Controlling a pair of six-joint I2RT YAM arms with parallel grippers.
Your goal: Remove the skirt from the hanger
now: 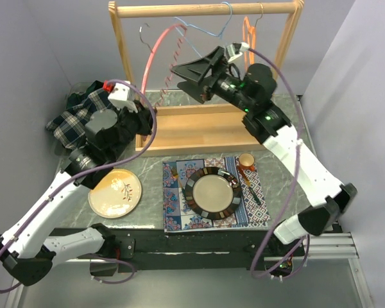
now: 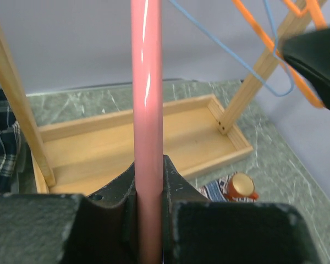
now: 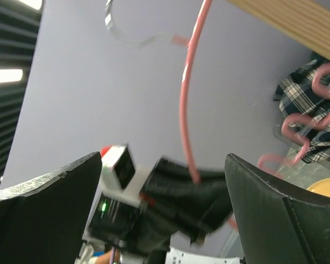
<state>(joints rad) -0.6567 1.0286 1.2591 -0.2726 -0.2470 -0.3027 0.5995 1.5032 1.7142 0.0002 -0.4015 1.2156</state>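
Skirt [image 1: 74,119] lies heaped on the table [image 1: 151,165] at the far left, behind the left arm. It looks free of the pink hanger [image 2: 147,82], though that arm hides part of it. Step in hand: likely clearing the bare hanger. Left tool [image 2: 149,190] is clamped on the hanger's rod, arm reaching up toward the wooden rack [image 1: 205,9]. Right tool [image 3: 164,159] is raised near the rail, jaws wide apart, gripping nothing. Next move calls for setting the hanger aside.
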